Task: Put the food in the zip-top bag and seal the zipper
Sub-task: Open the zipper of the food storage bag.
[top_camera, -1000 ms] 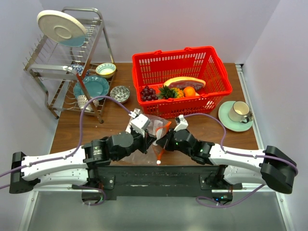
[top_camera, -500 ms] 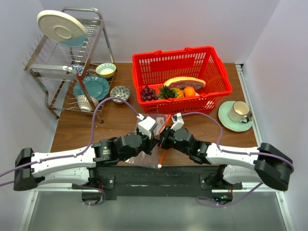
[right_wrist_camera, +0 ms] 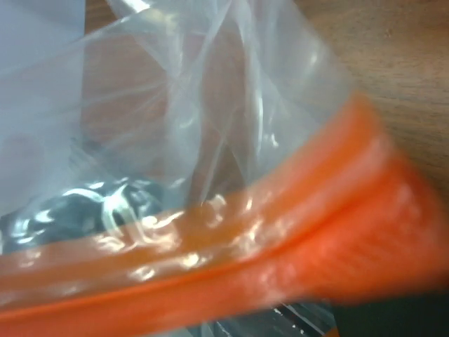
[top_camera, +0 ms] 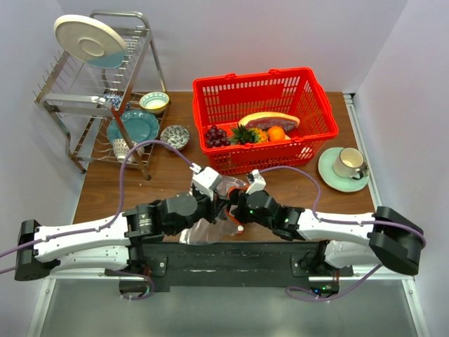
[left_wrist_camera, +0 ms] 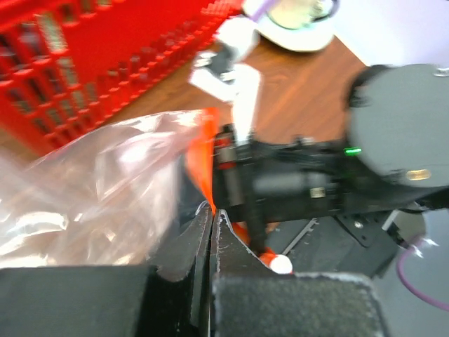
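Note:
The clear zip-top bag (top_camera: 205,229) hangs crumpled between my two grippers near the table's front edge. My left gripper (left_wrist_camera: 212,210) is shut on the bag's mouth edge, right at the red-orange zipper (left_wrist_camera: 200,151). My right gripper (top_camera: 237,206) is pressed against the bag from the right. In the right wrist view the bag (right_wrist_camera: 175,105) and zipper (right_wrist_camera: 266,274) fill the frame and hide the fingers. A white tab (left_wrist_camera: 279,264) hangs at the zipper's end. The food, a pineapple (top_camera: 247,135) and a grape bunch (top_camera: 215,135), lies in the red basket (top_camera: 312,105).
The basket also holds a pink-red slice (top_camera: 268,120) and an orange fruit (top_camera: 276,133). A cup on a green saucer (top_camera: 345,167) stands at the right. A dish rack (top_camera: 91,91) with a plate, and small bowls (top_camera: 174,135), stand at the back left.
The right gripper has shifted slightly left and toward the near edge, staying close to the left one. The bag now bunches lower between them, and the zipper no longer hangs in a long strip.

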Available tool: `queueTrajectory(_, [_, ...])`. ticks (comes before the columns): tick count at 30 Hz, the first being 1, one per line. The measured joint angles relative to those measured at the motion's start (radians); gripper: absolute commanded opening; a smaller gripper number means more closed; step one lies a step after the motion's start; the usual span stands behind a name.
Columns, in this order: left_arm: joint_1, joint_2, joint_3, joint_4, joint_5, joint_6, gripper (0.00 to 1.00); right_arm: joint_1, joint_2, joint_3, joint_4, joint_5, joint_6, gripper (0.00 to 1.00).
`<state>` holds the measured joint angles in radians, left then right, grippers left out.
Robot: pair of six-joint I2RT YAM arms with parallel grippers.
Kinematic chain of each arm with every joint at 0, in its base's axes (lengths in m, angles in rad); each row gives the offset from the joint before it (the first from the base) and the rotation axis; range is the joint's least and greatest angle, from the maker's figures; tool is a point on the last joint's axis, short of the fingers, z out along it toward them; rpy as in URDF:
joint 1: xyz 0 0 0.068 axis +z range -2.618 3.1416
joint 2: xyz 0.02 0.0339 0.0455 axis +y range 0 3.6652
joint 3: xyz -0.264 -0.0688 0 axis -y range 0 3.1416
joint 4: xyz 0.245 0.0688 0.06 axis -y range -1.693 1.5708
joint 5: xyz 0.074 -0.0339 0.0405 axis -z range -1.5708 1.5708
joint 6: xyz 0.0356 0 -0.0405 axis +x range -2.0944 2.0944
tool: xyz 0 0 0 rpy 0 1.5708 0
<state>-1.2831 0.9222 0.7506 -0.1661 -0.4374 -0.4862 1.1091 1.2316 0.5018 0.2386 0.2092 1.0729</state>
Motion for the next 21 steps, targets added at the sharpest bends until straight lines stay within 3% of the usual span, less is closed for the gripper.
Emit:
queueTrajectory(7, [0.005, -0.025, 0.043, -0.161, -0.107, 0.0, 0.0, 0.002, -0.042, 0.0, -0.031, 0.018, 0.0, 0.96])
queueTrajectory(12, [0.005, -0.004, 0.09, -0.267, -0.161, -0.001, 0.0, 0.009, -0.056, 0.003, -0.085, 0.035, -0.005, 0.89])
queueTrajectory(21, [0.005, 0.03, 0.062, -0.283, -0.185, -0.004, 0.0, 0.01, -0.197, 0.063, -0.188, 0.052, -0.076, 0.91])
